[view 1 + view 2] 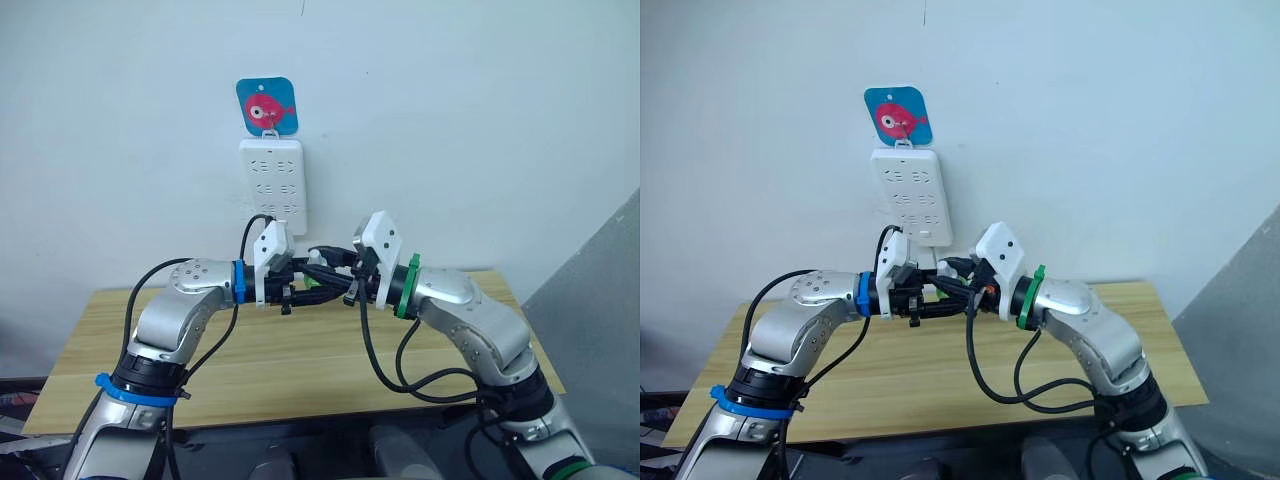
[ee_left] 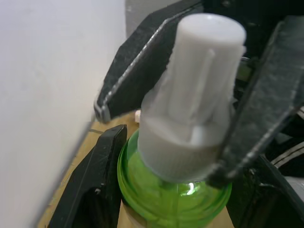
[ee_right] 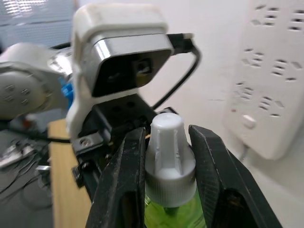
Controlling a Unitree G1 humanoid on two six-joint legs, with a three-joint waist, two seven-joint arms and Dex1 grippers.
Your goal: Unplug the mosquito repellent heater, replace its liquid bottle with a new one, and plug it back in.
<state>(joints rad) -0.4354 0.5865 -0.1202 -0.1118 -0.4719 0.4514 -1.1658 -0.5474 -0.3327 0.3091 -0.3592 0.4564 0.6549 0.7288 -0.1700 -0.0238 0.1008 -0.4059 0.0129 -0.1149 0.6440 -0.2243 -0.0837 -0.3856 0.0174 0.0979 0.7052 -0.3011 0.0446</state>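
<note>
holding a green liquid bottle (image 1: 312,283) between them, the left gripper (image 1: 290,291) and right gripper (image 1: 345,283) meet in mid-air above the wooden bench (image 1: 300,370) in the left eye view, just below the white power strip (image 1: 272,186) that hangs on the wall under a blue fish hook (image 1: 267,105). the meeting at chest height looks meant to let one arm steady the bottle while the other works its top.

the right eye view shows the same pairing, with no heater plugged into the strip's sockets; where the mosquito repellent heater is cannot be told.

in the left wrist view, the bottle's green body sits between that arm's own jaws, closed against it, while the other arm's jaws clamp the white ribbed cap (image 2: 194,95) from beyond, probably to twist it off.

in the right wrist view, the right arm's jaws grip the cap on both sides, with the left wrist camera housing (image 3: 123,52) right behind.
</note>
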